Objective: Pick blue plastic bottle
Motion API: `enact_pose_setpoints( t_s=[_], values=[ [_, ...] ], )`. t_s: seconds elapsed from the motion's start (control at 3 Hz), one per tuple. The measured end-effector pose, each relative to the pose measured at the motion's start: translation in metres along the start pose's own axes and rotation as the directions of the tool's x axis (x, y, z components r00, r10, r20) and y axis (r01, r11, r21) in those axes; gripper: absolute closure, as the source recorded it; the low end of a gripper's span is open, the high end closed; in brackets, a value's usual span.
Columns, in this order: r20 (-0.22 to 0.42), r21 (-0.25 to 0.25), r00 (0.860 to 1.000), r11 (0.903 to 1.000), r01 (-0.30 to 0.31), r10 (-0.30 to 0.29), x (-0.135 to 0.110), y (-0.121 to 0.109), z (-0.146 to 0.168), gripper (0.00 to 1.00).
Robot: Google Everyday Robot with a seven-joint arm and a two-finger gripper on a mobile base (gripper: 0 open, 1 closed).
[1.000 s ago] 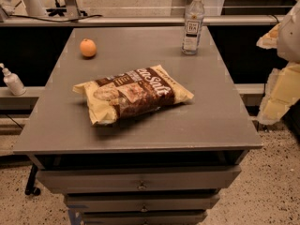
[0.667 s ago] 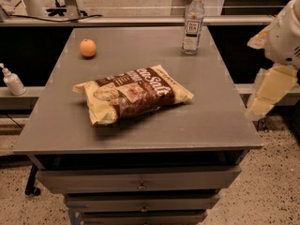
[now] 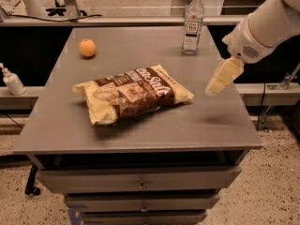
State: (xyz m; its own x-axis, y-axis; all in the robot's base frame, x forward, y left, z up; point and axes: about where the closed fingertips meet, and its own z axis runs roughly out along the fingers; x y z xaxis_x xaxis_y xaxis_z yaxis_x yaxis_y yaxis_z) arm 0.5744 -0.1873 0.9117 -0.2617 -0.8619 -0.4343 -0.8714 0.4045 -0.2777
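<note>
The blue plastic bottle (image 3: 192, 26) is a tall slim clear bottle with a white cap and a white label with dark print. It stands upright at the far right part of the grey table (image 3: 140, 130). My gripper (image 3: 213, 87) is cream-coloured and hangs from the white arm (image 3: 262, 29) above the table's right side. It is in front of the bottle, a little to its right, and apart from it. Nothing shows in the gripper.
A yellow and brown chip bag (image 3: 133, 93) lies in the middle of the table. An orange (image 3: 87, 47) sits at the far left. A small white pump bottle (image 3: 11, 81) stands on a ledge left of the table. Drawers are below the tabletop.
My arm has swung in from the right edge of the view, and the gripper now hangs over the table's right side. The bottle, bag and orange have not moved.
</note>
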Motion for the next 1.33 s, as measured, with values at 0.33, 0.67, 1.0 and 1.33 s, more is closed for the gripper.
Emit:
enact_pose_setpoints(
  t_s=[0.33,0.67,1.0,1.33],
  values=[
    [0.105,0.052,0.99,0.9941,-0.095,0.089,-0.02,-0.046,0.039,0.0],
    [0.211,0.126,0.965,0.9747,-0.184,0.155,-0.04,-0.1,0.058,0.0],
    [0.305,0.17,0.931,0.9508,-0.259,0.199,-0.054,-0.144,0.066,0.0],
    [0.396,0.167,0.889,0.9338,-0.316,0.23,-0.07,-0.17,0.081,0.0]
  ],
)
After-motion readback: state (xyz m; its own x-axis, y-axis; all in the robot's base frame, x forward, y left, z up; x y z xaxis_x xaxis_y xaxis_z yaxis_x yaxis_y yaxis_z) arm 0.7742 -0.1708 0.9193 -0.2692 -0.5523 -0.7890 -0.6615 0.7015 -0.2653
